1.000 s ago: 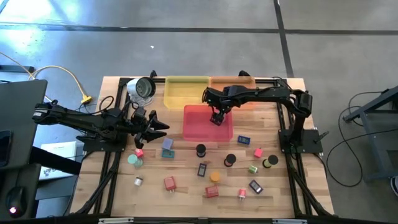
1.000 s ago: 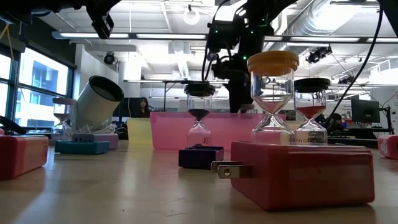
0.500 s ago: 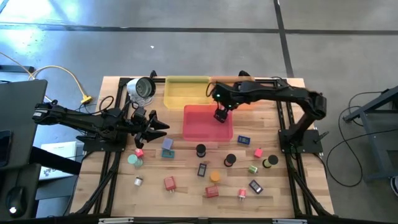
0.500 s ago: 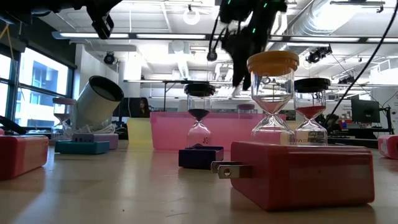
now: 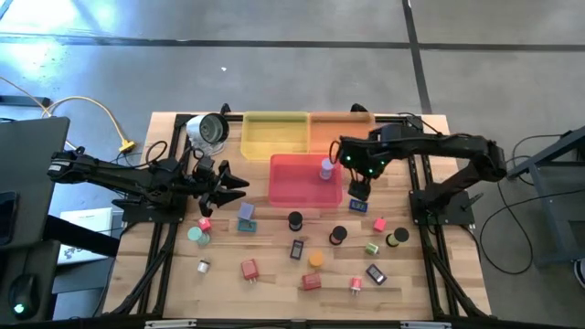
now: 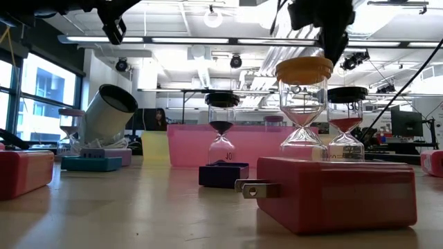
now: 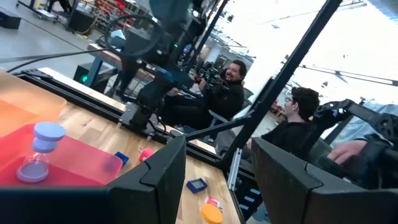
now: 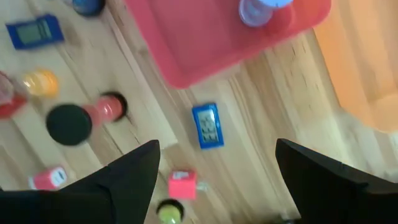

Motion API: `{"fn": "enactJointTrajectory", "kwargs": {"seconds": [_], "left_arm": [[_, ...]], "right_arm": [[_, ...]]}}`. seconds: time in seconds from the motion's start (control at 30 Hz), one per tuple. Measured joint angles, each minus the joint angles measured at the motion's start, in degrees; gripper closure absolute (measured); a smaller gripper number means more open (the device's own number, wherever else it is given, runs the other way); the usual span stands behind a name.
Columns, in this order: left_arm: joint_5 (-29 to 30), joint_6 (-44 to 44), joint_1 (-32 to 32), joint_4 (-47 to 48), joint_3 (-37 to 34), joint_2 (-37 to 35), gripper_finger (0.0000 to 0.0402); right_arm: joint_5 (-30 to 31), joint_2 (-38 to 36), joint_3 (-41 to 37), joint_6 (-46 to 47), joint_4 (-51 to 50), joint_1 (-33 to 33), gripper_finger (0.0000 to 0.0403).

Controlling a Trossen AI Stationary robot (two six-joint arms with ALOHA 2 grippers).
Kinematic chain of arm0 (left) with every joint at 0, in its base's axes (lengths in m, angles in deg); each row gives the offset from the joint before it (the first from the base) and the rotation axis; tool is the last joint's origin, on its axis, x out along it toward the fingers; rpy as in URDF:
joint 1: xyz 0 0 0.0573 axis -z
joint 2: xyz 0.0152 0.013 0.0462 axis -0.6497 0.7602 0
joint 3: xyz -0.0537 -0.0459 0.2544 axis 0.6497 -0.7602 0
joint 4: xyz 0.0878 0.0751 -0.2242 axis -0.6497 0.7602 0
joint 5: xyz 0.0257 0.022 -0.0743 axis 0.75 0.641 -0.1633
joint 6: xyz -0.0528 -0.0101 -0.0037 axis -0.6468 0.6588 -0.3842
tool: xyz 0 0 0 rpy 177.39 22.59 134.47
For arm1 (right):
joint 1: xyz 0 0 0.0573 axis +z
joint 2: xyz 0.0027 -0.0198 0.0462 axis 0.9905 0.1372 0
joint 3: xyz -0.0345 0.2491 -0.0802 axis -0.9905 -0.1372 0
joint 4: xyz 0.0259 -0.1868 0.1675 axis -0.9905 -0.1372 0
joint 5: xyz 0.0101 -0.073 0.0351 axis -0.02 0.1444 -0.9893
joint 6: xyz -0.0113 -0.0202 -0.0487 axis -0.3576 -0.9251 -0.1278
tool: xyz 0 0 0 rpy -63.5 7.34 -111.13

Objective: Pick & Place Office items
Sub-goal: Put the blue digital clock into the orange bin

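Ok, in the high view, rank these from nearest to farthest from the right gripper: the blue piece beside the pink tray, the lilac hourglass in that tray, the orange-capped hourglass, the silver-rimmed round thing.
Measured from the right gripper:
1. Blue piece, just below it, on bare wood.
2. Lilac hourglass, inside the pink tray, toward its right edge.
3. Orange-capped hourglass, mid-table, toward the front.
4. Silver-rimmed round thing, back left corner.

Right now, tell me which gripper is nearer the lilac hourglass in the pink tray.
Right. The right gripper hovers just beyond the pink tray's edge near the lilac hourglass; the left gripper waits across the tray.
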Motion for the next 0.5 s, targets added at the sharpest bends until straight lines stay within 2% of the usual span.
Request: {"fn": "enactJointTrajectory", "kwargs": {"seconds": [0.2, 0.5], "left_arm": [[0.0, 0.0, 0.0, 0.0, 0.0, 0.0, 0.0224], [0.0, 0.0, 0.0, 0.0, 0.0, 0.0, 0.0224]], "right_arm": [[3.3, 0.3, -3.3, -1.7, -0.9, 3.8, 0.0094], [1.2, 0.4, -15.9, -0.1, 7.6, 5.7, 0.0094]]}}
